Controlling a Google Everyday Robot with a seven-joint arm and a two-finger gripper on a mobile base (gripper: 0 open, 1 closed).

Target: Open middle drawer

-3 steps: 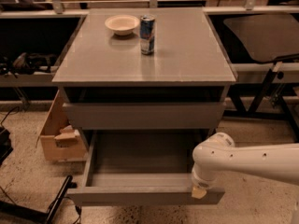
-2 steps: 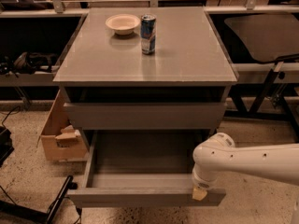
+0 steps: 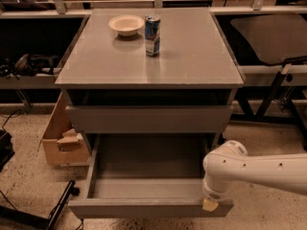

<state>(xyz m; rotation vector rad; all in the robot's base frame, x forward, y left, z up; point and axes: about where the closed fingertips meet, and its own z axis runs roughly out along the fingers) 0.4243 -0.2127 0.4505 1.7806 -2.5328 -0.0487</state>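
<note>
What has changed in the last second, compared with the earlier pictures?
The drawer has come out a little further. The gripper stays at the right end of the front of the drawer, which stays pulled out. The bowl and can are unmoved on top.

**One high camera facing the cabinet front**

The single view looks forward and steeply down from in front of the grey bench (image 3: pixel 192 56). It is near enough that the bench fills the middle of the frame. The pulled-out middle drawer (image 3: pixel 144 208) reaches the bottom edge. The arm enters from the right edge, and its gripper (image 3: pixel 209 204) sits low at the drawer front's right end.
</note>
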